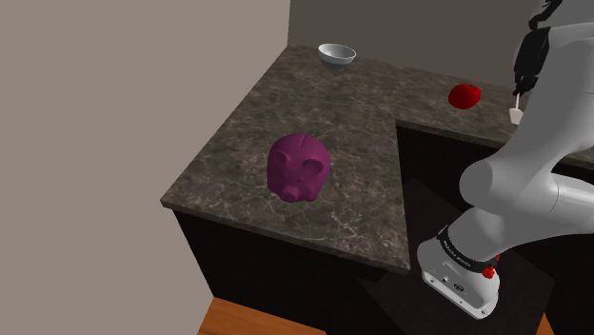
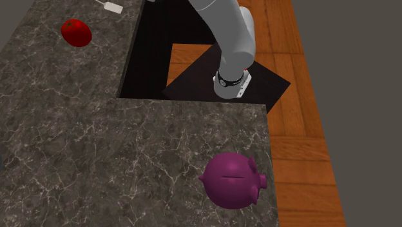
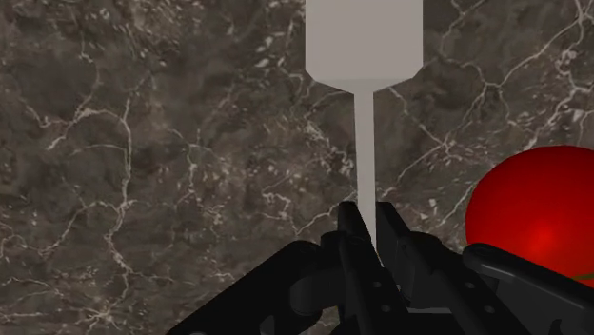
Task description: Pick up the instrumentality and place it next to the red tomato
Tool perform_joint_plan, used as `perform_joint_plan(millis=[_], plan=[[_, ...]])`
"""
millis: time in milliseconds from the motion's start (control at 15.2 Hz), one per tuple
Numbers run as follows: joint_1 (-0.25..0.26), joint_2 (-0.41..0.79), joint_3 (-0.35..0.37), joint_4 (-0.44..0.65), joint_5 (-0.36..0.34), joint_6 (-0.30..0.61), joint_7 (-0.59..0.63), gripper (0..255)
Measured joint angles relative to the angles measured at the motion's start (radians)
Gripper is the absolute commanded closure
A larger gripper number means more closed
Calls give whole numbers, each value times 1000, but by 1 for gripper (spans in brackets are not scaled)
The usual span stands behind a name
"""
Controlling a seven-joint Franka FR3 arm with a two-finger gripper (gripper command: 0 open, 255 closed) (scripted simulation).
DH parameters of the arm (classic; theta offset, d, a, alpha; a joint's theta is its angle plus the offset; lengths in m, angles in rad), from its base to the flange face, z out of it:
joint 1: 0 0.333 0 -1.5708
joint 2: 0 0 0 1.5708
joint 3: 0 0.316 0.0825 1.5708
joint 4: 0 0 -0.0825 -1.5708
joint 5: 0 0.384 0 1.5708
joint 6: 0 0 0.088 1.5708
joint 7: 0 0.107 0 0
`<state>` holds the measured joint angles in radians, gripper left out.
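At the shoulder view's centre, a purple piggy bank stood on the dark marbled bench. Farther back, at upper right, the end effector pinched a pale flat-headed tool by its thin handle, near the red tomato. Farthest back sat a grey bowl.

No legible text, label, brand, number or sign. Faint white marks printed on dark band around base of arm, just above stand: too small to read. Same band just above stand in second exterior view; marks there likewise unreadable.
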<state>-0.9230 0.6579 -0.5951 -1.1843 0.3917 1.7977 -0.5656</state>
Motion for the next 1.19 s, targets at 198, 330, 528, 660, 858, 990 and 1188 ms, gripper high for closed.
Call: perform_joint_plan(millis=[198, 330, 528, 660, 858, 990, 1188], plan=[[3, 7, 3, -29, 5, 33, -7, 255], [8, 8, 4, -56, 7, 60, -12, 255], [10, 19, 8, -81, 14, 94, -18, 255], [14, 24, 11, -101, 18, 118, -21, 255], [18, 33, 15, -128, 25, 152, -26, 255], [20, 37, 18, -147, 29, 174, -31, 255], [19, 53, 24, -162, 38, 203, -37, 255]])
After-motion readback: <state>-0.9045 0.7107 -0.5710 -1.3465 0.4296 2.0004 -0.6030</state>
